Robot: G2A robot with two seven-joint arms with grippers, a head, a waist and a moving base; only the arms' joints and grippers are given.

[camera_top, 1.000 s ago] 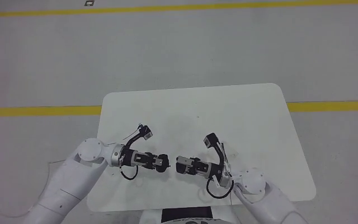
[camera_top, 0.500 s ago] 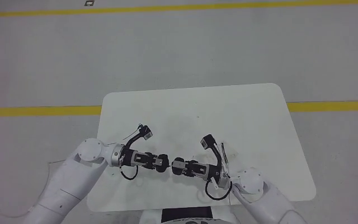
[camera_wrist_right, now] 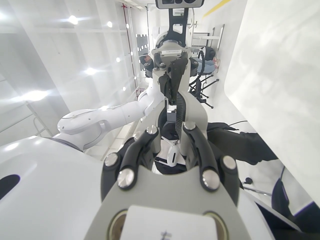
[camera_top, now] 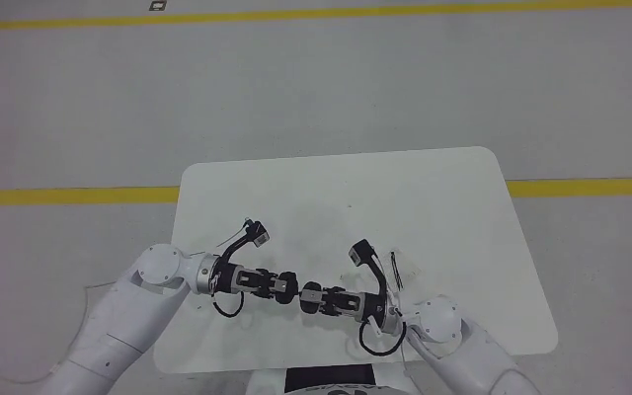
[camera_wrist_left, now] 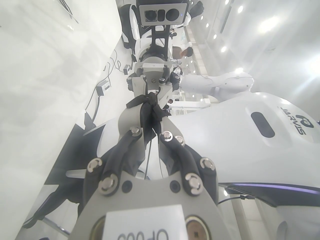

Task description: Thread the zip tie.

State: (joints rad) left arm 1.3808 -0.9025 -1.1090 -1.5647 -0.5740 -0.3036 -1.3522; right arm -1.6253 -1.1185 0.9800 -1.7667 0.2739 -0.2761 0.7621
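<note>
Right wrist view, claw [camera_wrist_right: 175, 101] pinching zip tie [camera_wrist_right: 179, 116]

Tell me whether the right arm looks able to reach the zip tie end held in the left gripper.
Likely yes. The right gripper faces the left gripper tip to tip above the table, nothing stands between them, and the zip tie it holds runs straight toward that end.
</note>
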